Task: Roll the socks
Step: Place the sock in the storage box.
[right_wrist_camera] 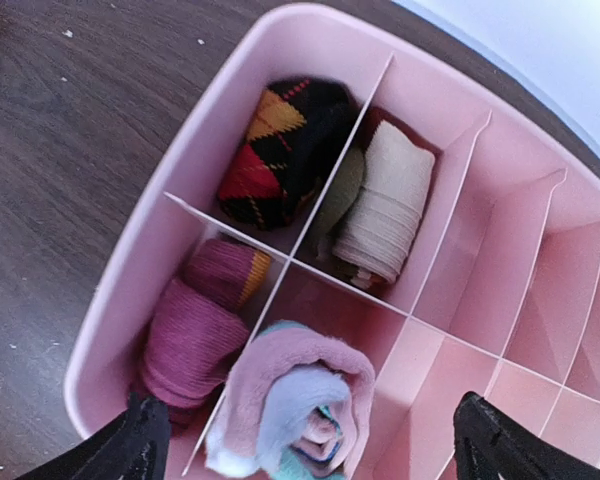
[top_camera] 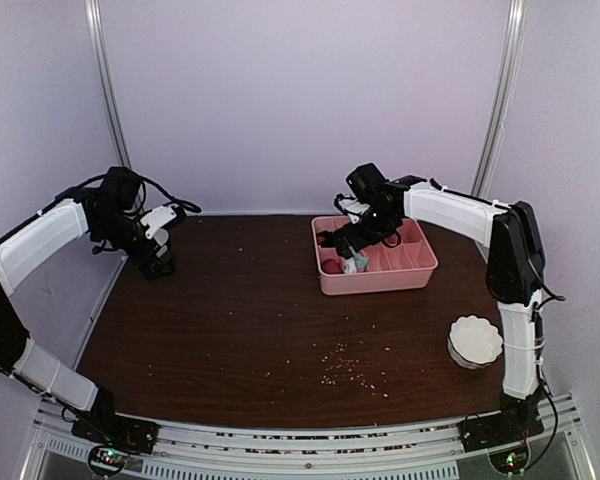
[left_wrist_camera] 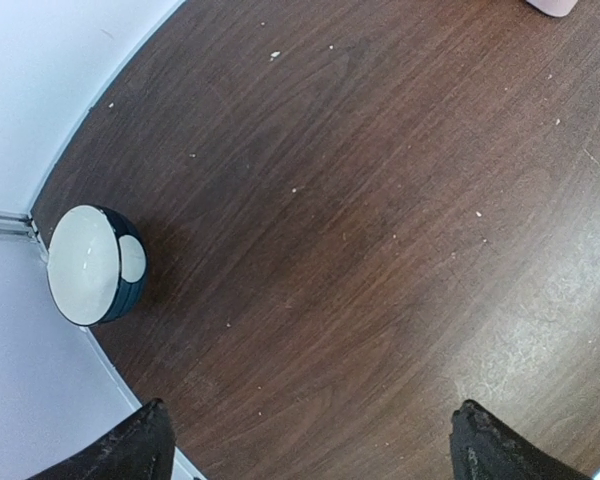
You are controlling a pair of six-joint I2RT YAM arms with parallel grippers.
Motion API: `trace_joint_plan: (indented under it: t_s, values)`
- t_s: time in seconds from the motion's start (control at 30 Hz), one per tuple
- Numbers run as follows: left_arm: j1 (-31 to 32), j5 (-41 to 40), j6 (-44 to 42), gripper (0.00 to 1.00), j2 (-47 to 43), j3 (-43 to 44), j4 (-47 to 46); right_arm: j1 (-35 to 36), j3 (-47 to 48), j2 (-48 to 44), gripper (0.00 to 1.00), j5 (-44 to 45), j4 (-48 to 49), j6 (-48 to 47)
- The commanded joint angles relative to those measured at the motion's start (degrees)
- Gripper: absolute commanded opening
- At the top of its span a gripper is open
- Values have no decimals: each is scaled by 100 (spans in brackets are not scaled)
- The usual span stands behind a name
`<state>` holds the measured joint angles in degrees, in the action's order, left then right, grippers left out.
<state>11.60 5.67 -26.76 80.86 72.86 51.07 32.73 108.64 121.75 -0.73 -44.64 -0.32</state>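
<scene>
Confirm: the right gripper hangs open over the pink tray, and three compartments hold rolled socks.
Not three. The right wrist view shows four filled compartments in the pink tray: an argyle roll, a cream roll, a magenta roll and a pink-and-mint roll. The right gripper is open over it.

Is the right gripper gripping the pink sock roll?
No, the right gripper stands wide open, clear of the pink sock roll lying in the tray.
</scene>
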Motion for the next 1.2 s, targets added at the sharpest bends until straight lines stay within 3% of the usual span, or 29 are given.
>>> trace_joint_plan:
  t_s: [0.0, 0.1, 0.3, 0.43, 0.53, 0.8, 1.17]
  values:
    - [-61, -37, 27, 98, -171, -47, -143, -1, 127, -556, 100, -580, -79, 179]
    - [-64, -47, 15, 98, -186, -79, -166, -45, -155, -725, 97, -804, 184, 361]
    - [-61, -55, 38, 98, -142, -94, -221, -225, -467, -569, 56, -1189, 500, 812]
    - [-61, -94, 40, 98, -138, -167, -267, -245, -673, -464, 49, -1646, 773, 946]
    - [-62, -160, 45, 98, -147, -184, -290, -247, -660, -319, 37, -1843, 786, 999]
    - [-71, -208, 39, 98, -107, -102, -295, -255, -742, 70, 33, -2026, 906, 1191]
    - [-78, -219, 44, 98, -95, -105, -264, -441, -1235, 110, 40, -1987, 1068, 1333]
